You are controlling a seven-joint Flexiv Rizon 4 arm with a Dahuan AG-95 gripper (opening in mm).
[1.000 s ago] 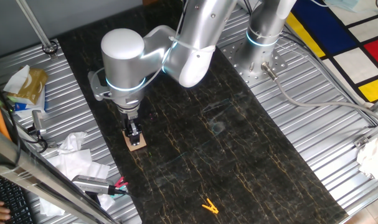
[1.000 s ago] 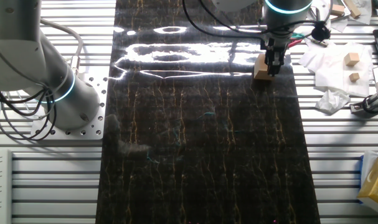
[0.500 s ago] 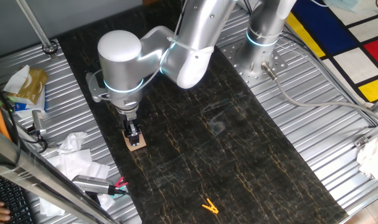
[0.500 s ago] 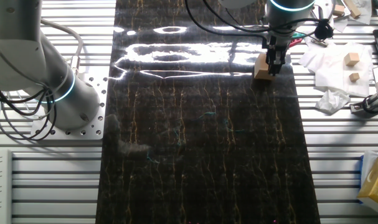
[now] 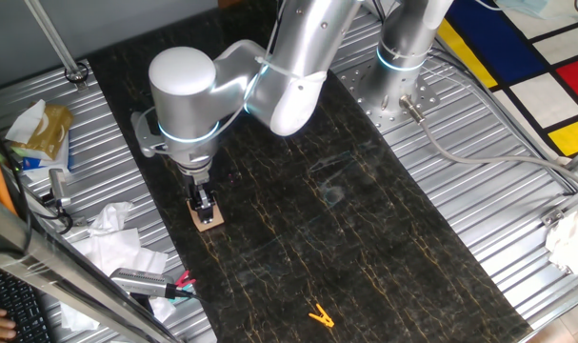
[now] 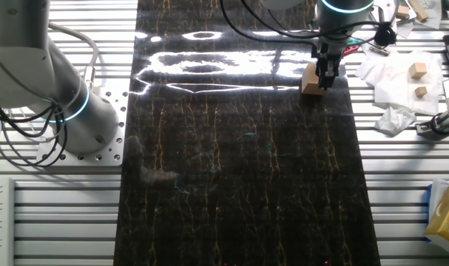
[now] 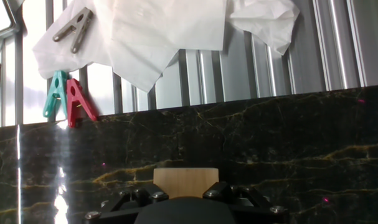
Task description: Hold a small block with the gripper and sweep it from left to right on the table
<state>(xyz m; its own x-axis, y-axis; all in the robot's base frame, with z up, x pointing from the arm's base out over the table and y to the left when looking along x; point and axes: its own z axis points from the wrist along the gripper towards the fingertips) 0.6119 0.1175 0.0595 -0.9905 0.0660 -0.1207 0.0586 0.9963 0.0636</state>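
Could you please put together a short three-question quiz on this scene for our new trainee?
1. True or false: the end effector is down at the wooden block on the black table.
2. Multiple choice: near which part of the black table does the block sit in the fixed views? A) the middle B) close to one long edge C) off the table, on the ribbed metal.
3. Fill in: in the hand view, a teal clip and a ___ clip lie side by side just past the table edge.

Key: 1 true; 2 B; 3 red.
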